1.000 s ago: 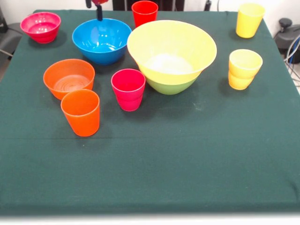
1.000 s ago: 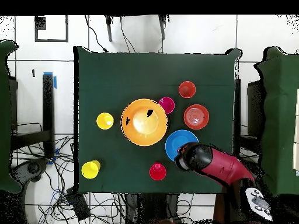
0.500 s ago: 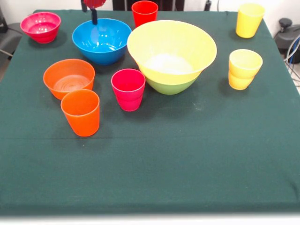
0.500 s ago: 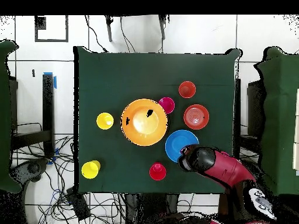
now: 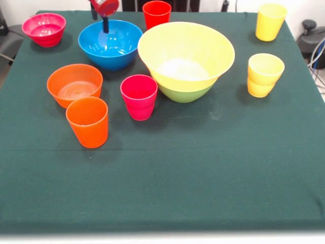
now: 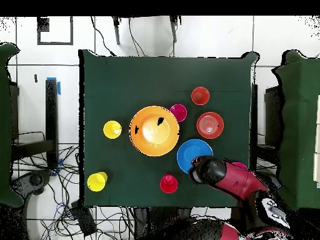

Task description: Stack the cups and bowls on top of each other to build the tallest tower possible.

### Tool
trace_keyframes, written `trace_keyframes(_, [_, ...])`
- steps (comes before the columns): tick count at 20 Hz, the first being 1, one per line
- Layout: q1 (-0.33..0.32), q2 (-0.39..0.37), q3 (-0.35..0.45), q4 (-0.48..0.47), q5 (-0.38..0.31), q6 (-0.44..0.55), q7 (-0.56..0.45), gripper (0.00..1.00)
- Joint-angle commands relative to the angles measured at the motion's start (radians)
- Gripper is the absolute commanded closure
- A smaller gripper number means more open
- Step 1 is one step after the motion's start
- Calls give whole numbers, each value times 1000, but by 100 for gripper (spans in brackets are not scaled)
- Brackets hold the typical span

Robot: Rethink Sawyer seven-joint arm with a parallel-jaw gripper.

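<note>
Green cloth (image 5: pixel 203 168): jaws (image 5: pixel 104 20) over blue bowl (image 5: pixel 110 44), state unclear; red cup (image 5: pixel 156 13) beside.

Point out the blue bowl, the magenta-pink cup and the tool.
blue bowl (image 5: pixel 110 44): front view, on its inner wall.
magenta-pink cup (image 5: pixel 139 96): front view, on its outer side below the rim.
tool (image 5: pixel 105 23): front view, on the dark tip hanging over the blue bowl's far rim.

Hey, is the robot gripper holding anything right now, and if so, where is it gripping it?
Nothing is held. The gripper hangs above the blue bowl near its far rim, with nothing in it.
</note>
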Motion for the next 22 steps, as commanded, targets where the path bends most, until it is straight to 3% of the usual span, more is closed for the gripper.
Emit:
trace_keyframes(1, [27,25,85,-21,-14,-6,41,0])
trace_keyframes(10, [68,67,97,-30,-13,-42,58,0])
trace_keyframes(22, [108,68,72,-46,-3,-12,67,0])
